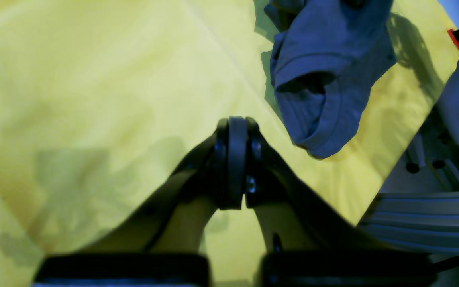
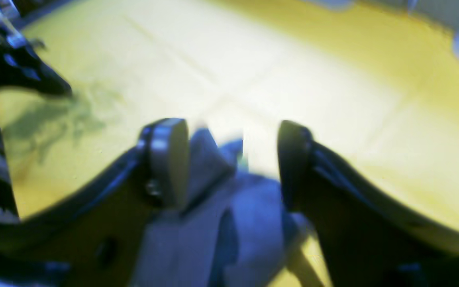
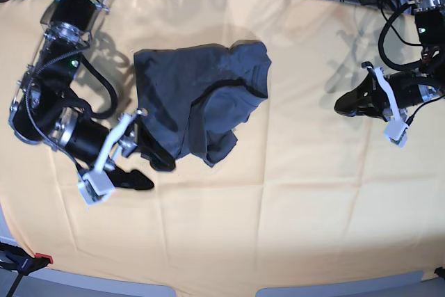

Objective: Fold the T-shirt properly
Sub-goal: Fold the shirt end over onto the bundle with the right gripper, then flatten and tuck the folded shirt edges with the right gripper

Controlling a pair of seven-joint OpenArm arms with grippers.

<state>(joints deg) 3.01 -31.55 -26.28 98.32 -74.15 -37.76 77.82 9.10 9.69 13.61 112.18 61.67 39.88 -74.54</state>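
1 T-shirt (image 3: 201, 102) lies crumpled; 2 grippers: left gripper (image 1: 235, 131) closed empty, right gripper (image 2: 233, 159) wide.

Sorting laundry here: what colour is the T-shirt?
Dark slate blue-grey T-shirt, plain; clearest in the base view.

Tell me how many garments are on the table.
1: the T-shirt, crumpled on the yellow-orange table cloth, beside the right gripper. Nothing else shows.
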